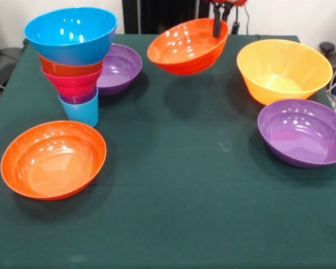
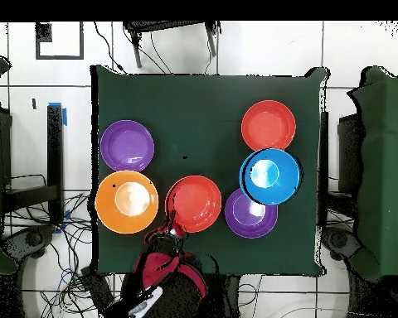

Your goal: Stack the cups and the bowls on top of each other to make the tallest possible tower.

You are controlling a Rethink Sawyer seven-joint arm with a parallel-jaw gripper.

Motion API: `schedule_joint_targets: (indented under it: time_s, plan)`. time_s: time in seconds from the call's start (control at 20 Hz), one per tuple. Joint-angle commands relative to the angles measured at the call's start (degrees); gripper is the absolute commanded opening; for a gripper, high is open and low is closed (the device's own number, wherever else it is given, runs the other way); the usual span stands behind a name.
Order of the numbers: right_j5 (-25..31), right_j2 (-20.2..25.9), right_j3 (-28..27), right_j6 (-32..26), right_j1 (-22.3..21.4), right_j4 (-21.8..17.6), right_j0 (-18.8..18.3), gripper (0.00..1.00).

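Gripping the far rim of a wide orange-red bowl (image 1: 187, 46) with the fingers (image 1: 218, 28) pinched on its wall, one finger inside and one outside, and holding it tilted clear above the green cloth surface (image 1: 179, 185), its shadow lying on the cloth underneath. Judging the coming move as a carry across to the tower (image 1: 74, 61), standing well off to one side of the fingers and toward the camera in the front view, with its open top pointing straight up. Seeing the tower widening upward: a light blue cup (image 1: 81, 111) at the foot, a purple cup (image 1: 79, 97) nested in it, then a small pink bowl (image 1: 71, 79), a small orange bowl (image 1: 70, 67) and a medium blue bowl (image 1: 71, 32) on top. Needing, most likely, to level the held bowl and centre it over that blue rim, since the narrow base looks easy to tip. Lying between the fingers and the tower, just beside the tower, a wide purple bowl (image 1: 119, 68). Resting to the other side of the fingers, a deep yellow-orange bowl (image 1: 284, 70), with a second purple bowl (image 1: 303, 131) just nearer the camera. Sitting close by, below the tower, a second orange-red bowl (image 1: 53, 158). All round, glossy, smooth plastic, catching highlights; thin walls, likely slippery in a pinch.
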Motion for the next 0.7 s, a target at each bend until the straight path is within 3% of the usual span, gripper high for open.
schedule_joint_targets:
  time_s: [0.05, 0.3, 0.7]
  plan:
    - [9.80, 4.21, 4.54, 6.70, -7.09, -2.18, -1.28, 0.00]
    - [15.55, 5.13, 6.30, 5.35, -12.95, -2.30, -1.61, 0.00]
    - [19.74, 2.88, 6.78, 5.03, -16.77, -0.02, 2.01, 0.00]
